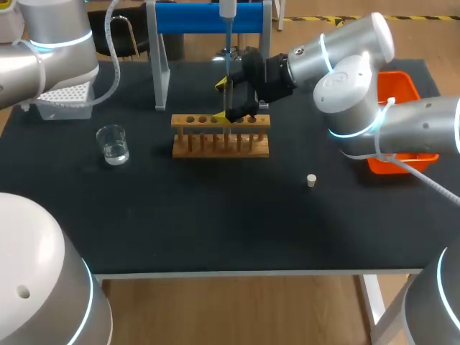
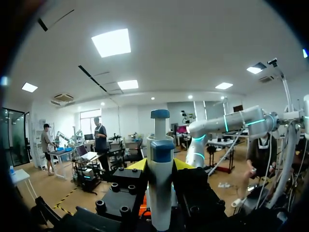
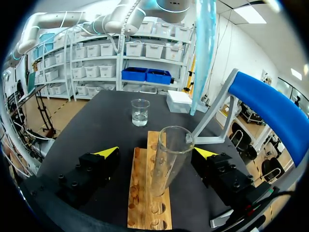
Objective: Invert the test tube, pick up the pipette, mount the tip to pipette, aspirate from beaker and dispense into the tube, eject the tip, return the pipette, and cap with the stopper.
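While my left gripper clenches the pipette above the rack, its tip hangs at twelve o'clock of the upright test tube. My right gripper straddles it unclenched, probably guarding alignment.

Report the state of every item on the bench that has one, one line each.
test tube: upright in the rack, mouth up, uncapped
pipette: gripped by the left gripper, tip mounted, over the tube
beaker: upright, holds some clear liquid
stopper: loose on the table, apart from the tube
right gripper: open, fingers either side of the tube
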Robot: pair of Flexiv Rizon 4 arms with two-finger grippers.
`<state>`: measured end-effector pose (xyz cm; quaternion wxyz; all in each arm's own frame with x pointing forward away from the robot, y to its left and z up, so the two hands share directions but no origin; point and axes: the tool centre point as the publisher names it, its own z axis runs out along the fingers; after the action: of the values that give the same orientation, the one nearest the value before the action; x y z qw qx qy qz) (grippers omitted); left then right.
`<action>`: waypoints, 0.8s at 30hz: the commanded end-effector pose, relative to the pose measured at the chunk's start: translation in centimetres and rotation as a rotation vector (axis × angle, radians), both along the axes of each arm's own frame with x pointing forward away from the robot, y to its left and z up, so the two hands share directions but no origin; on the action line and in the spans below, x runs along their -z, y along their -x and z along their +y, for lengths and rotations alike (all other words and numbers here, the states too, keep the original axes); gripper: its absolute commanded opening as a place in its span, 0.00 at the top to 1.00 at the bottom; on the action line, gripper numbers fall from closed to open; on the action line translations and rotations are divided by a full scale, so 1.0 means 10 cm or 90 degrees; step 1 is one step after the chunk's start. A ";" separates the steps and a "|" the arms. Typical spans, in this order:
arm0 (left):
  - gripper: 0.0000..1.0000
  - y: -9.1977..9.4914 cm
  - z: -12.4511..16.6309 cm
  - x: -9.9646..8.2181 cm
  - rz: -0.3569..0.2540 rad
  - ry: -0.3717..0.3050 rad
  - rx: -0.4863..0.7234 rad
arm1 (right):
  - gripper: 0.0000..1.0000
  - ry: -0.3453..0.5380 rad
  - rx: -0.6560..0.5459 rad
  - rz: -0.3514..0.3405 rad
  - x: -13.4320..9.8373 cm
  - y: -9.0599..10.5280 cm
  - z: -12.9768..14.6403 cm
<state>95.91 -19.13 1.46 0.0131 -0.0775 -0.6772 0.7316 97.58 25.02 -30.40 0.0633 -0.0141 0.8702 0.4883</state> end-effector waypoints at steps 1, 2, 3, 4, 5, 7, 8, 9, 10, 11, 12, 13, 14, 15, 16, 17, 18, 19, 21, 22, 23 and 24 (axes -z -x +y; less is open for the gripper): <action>1.00 0.00 0.03 -0.01 -0.005 0.000 0.001 | 0.00 0.007 0.001 0.001 0.01 -0.01 0.01; 1.00 0.01 0.03 -0.01 -0.006 0.002 0.001 | 0.00 0.008 0.001 0.001 0.01 -0.01 0.02; 1.00 0.01 0.04 -0.01 -0.008 0.003 0.001 | 0.00 0.009 0.001 0.000 0.02 -0.01 0.02; 1.00 0.01 0.04 -0.01 -0.008 0.004 0.001 | 0.00 0.010 0.001 0.000 0.02 -0.01 0.02; 1.00 0.01 0.04 -0.01 -0.009 0.005 0.001 | 0.00 0.011 0.001 0.000 0.02 -0.01 0.03; 1.00 0.02 0.04 -0.01 -0.010 0.007 0.001 | 0.00 0.013 0.001 0.000 0.03 -0.01 0.03; 1.00 0.02 0.05 -0.01 -0.010 0.007 0.001 | 0.00 0.013 0.002 0.000 0.03 -0.01 0.03; 1.00 0.02 0.05 -0.01 -0.010 0.007 0.001 | 0.00 0.013 0.003 0.000 0.03 -0.01 0.04; 1.00 0.03 0.05 -0.01 -0.010 0.008 0.001 | 0.00 0.014 0.003 0.000 0.03 -0.01 0.04; 1.00 0.03 0.05 -0.01 -0.010 0.008 0.001 | 0.00 0.014 0.004 0.000 0.03 -0.01 0.04; 1.00 0.03 0.05 -0.01 -0.011 0.008 0.002 | 0.00 0.013 0.005 0.001 0.03 -0.01 0.04; 1.00 0.03 0.05 -0.01 -0.011 0.008 0.002 | 0.00 0.013 0.005 0.001 0.03 -0.01 0.04; 1.00 0.03 0.05 -0.01 -0.012 0.008 0.002 | 0.00 0.012 0.006 0.001 0.03 -0.01 0.04; 1.00 0.03 0.05 -0.01 -0.012 0.008 0.003 | 0.00 0.012 0.006 0.002 0.04 -0.01 0.04; 1.00 0.03 0.04 -0.01 -0.012 0.008 0.003 | 0.00 0.011 0.007 0.002 0.04 -0.01 0.04; 1.00 0.04 0.04 -0.01 -0.012 0.008 0.003 | 0.00 0.010 0.007 0.002 0.04 -0.01 0.04; 1.00 0.04 0.04 0.00 -0.013 0.008 0.003 | 0.00 0.009 0.007 0.003 0.04 -0.02 0.03; 1.00 0.04 0.04 0.00 -0.013 0.008 0.004 | 0.00 0.009 0.007 0.003 0.04 -0.02 0.03; 1.00 0.05 0.05 0.00 -0.014 0.008 0.003 | 0.00 0.007 0.009 0.004 0.04 -0.02 0.02; 1.00 0.06 0.05 0.00 -0.014 0.009 0.003 | 0.00 0.007 0.010 0.004 0.04 -0.02 0.02; 1.00 0.06 0.05 0.00 -0.014 0.009 0.003 | 0.00 0.006 0.010 0.004 0.04 -0.02 0.02; 1.00 0.07 0.05 0.00 -0.014 0.009 0.003 | 0.00 0.009 0.013 0.004 0.04 -0.02 0.02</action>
<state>95.47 -18.82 1.45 0.0076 -0.0878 -0.6724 0.7350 97.75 25.26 -30.74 0.0642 -0.0053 0.8732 0.4831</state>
